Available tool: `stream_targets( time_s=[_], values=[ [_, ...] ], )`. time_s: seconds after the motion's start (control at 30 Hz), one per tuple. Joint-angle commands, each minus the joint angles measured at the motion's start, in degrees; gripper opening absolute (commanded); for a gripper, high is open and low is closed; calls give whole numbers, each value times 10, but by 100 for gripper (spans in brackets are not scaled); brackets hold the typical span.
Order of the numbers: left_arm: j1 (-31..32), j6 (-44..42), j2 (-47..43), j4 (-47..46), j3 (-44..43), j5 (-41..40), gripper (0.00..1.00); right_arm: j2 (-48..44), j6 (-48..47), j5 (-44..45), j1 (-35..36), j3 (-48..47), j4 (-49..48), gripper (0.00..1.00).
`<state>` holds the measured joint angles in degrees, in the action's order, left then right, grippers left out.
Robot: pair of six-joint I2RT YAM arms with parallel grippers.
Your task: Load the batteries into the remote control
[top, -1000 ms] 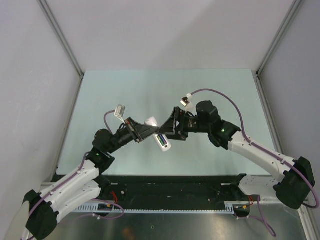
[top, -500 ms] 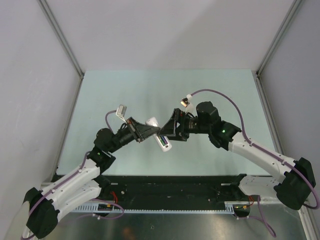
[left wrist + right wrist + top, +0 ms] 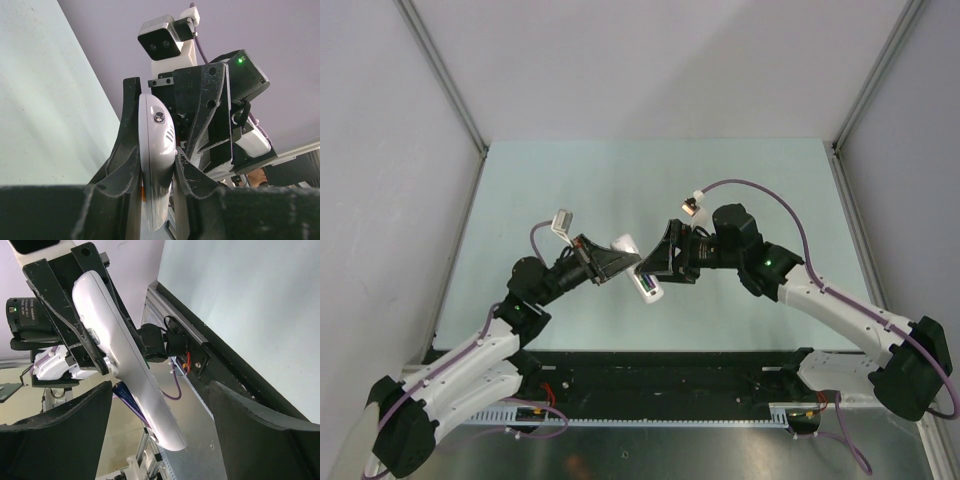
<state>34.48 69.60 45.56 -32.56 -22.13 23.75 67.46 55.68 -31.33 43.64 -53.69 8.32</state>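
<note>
pale green table (image 3: 550, 180) w/ grey walls round it; all the action is mid-air over its centre. left gripper (image 3: 155, 120) is clenched on the remote control (image 3: 129, 365), pinching its front and back faces and holding it tilted above the table. right gripper (image 3: 160, 386) is released, fingers spread wide either side of the remote's free end, gripping nothing. purple battery (image 3: 127, 399) shows along the remote's back, prob in the compartment. green battery i can't make out for sure, so can't tell if it's seated. step in hand, imo: press the cells home. to do it well, hold the left clamp steady, bring one right fingertip flat onto the cell & push square into the recess, not sideways, else the remote twists in the grip or the cell pops out. in the way: left fingers crowd the remote's faces, both wrists v close, purple cable (image 3: 760, 186) loops nearby. black base rail (image 3: 660, 365) sits well apart.
</note>
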Motion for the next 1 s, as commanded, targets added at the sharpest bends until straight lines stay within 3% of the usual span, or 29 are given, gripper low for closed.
stream_targets(
  time_s=[0.0, 0.6, 0.97],
  values=[
    [-3, 10, -17, -42, -23, 0, 0, -14, -4, -3, -4, 1, -5, 82],
    [-2, 6, -27, -45, -20, -6, 0, -14, 25, -10, -7, 26, -50, 81],
    [-3, 9, -14, -45, -17, -4, 0, -15, 22, -7, 0, 26, -59, 88]
  ],
)
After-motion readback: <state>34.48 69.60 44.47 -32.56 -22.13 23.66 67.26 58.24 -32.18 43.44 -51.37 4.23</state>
